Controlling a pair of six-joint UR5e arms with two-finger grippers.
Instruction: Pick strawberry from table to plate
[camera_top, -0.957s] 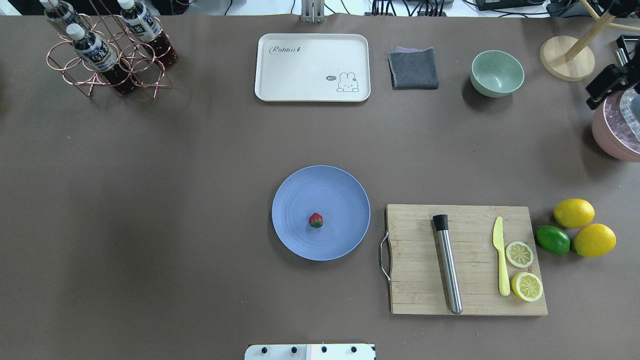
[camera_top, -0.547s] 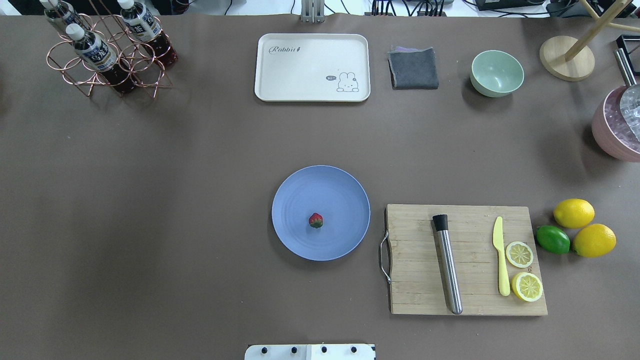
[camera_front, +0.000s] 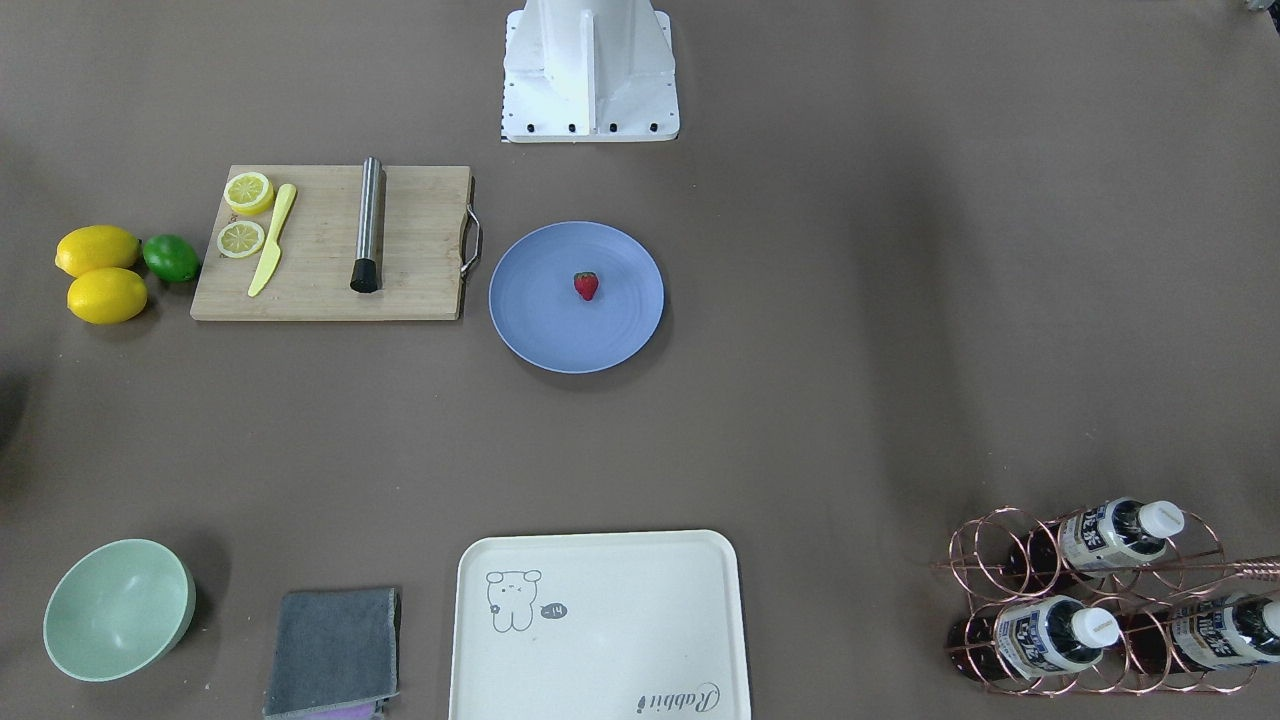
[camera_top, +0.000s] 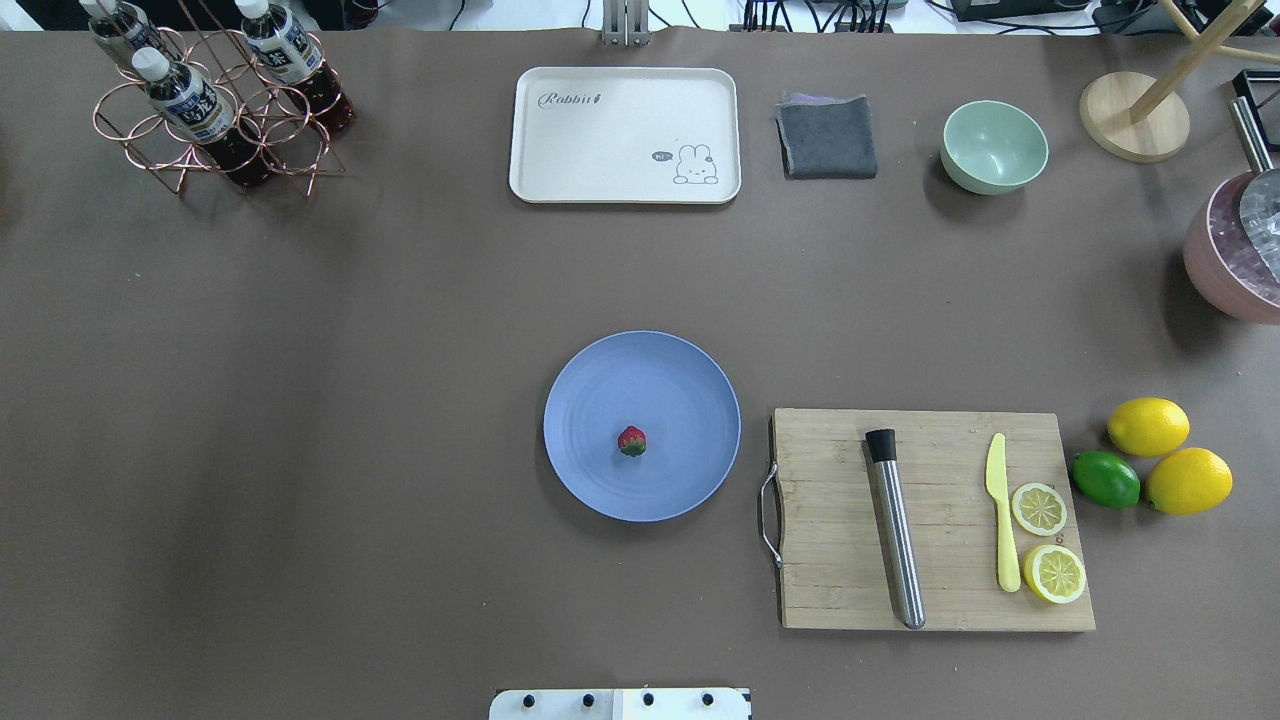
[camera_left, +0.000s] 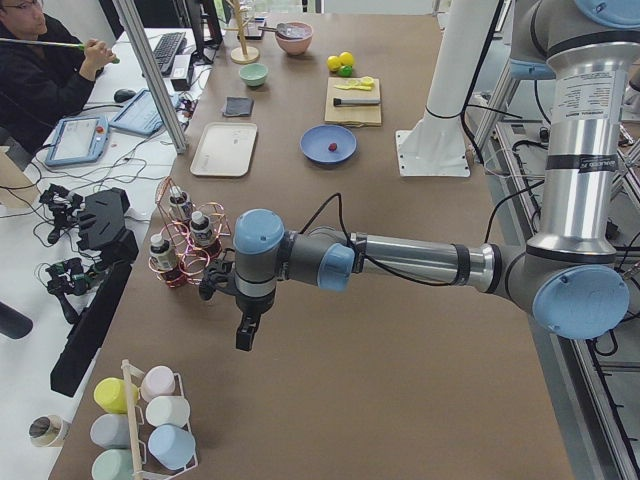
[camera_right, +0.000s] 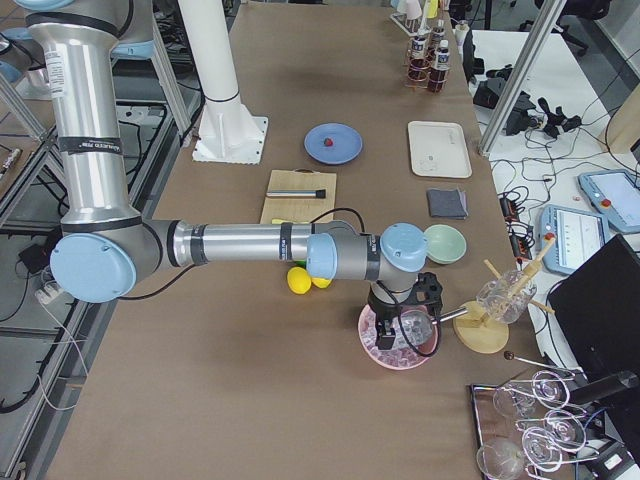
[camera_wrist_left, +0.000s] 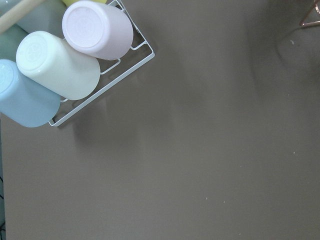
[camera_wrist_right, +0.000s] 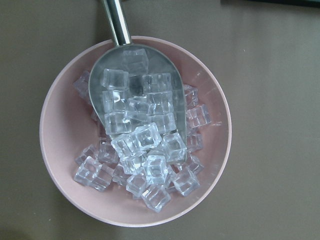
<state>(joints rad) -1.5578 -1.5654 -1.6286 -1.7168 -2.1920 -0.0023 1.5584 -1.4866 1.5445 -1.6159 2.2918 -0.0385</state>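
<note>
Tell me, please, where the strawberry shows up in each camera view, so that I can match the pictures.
Front-facing: strawberry just above centre, on the plate.
Overhead: strawberry just below centre.
Exterior left: strawberry upper middle, far up the table.
Exterior right: strawberry upper middle.
Left wrist: not in it.
Right wrist: not in it.
Shared landmark: the blue plate beneath it, beside the cutting board.

My bench is brown-grey; the plate blue with faint rings; the strawberry red, green-topped.
</note>
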